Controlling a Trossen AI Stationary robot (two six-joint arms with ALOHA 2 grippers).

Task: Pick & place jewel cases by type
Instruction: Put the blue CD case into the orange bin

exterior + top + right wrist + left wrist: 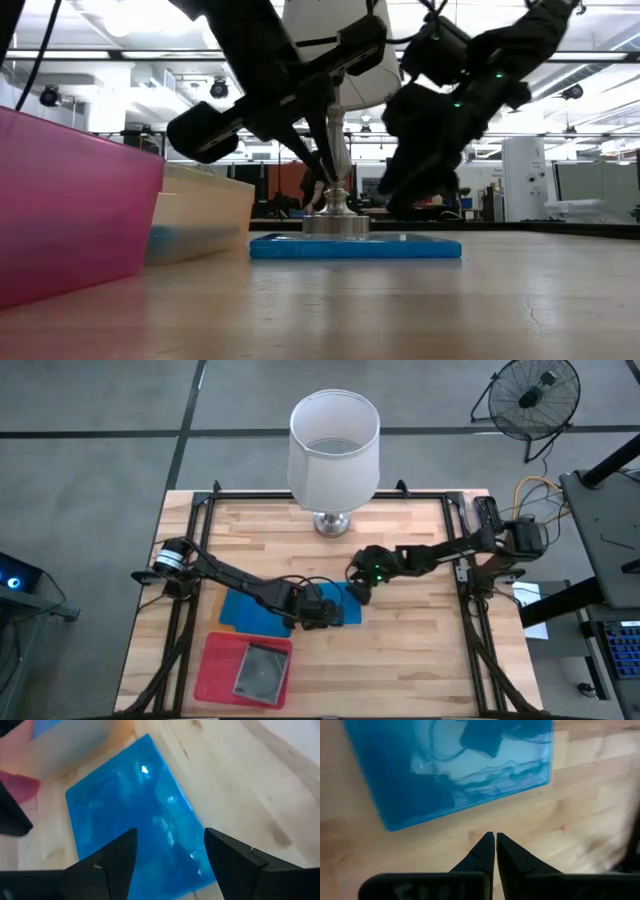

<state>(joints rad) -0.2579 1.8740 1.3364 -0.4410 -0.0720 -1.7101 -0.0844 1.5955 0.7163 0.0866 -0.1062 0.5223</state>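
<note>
A blue jewel case is seen flat on the table under the right gripper, jaws spread and empty, while the left gripper is clenched on nothing beside it — a skidding case is risked if one finger lands first.

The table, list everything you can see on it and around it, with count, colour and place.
Blue jewel case: one, bright blue, flat on the wood at table centre, under both grippers.
Dark jewel case: one, grey, in the pink tray.
Pink tray: one, front left.
Orange tray: one, behind the pink tray, blue inside.
Lamp: one, white shade, back centre.
Fan: one, dark, floor, back right.
Left gripper: shut, beside the blue case.
Right gripper: open, above it.
</note>
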